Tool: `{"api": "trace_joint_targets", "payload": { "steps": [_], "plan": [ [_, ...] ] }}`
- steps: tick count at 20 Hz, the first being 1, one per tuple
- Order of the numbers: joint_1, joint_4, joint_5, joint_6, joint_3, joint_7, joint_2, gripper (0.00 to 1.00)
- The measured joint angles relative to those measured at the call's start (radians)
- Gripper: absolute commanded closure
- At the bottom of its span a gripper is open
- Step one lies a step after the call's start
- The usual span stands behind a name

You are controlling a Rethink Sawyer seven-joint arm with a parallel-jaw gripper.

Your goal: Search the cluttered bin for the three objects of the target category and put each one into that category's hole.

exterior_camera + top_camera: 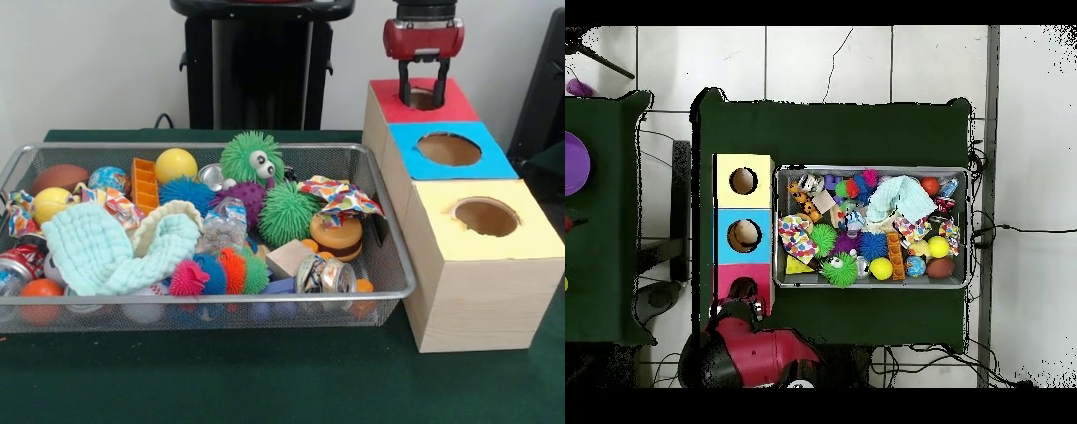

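Note:
The cluttered bin (221, 299) is a silver wire-mesh basket on the green table; it also shows in the overhead view (870, 168). It holds spiky rubber balls (287, 212), a yellow ball (176, 164), a pale green cloth (115, 252), crushed cans (325, 276), a wooden block (290, 258) and crumpled patterned paper (340, 196). Beside it stand three boxes with round holes: red (461, 108), blue (493, 161) and yellow (530, 231). My gripper (423, 94) hangs right over the red box's hole, open and empty.
In the overhead view my red arm (760, 345) reaches over the red box (725, 275). The blue box's hole (744, 235) shows something brownish inside; the yellow box's hole (743, 181) looks brownish inside too. A second green table with a purple plate (573, 160) stands at the left.

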Motion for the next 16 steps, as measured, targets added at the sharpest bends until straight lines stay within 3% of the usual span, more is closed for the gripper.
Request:
{"api": "trace_joint_targets", "payload": {
  "steps": [2,3,6,9,16],
  "plan": [
    [-0.011,0.0,0.01,0.062,0.012,0.0,-0.048,0.0],
    [-0.019,0.002,0.019,0.127,0.023,0.0,-0.078,1.0],
    [-0.022,0.004,0.019,0.147,0.024,0.0,-0.089,1.0],
    [-0.047,0.015,0.018,0.213,0.022,0.0,-0.155,1.0],
    [-0.063,0.022,0.018,0.221,0.013,0.0,-0.21,1.0]
  ]
}}
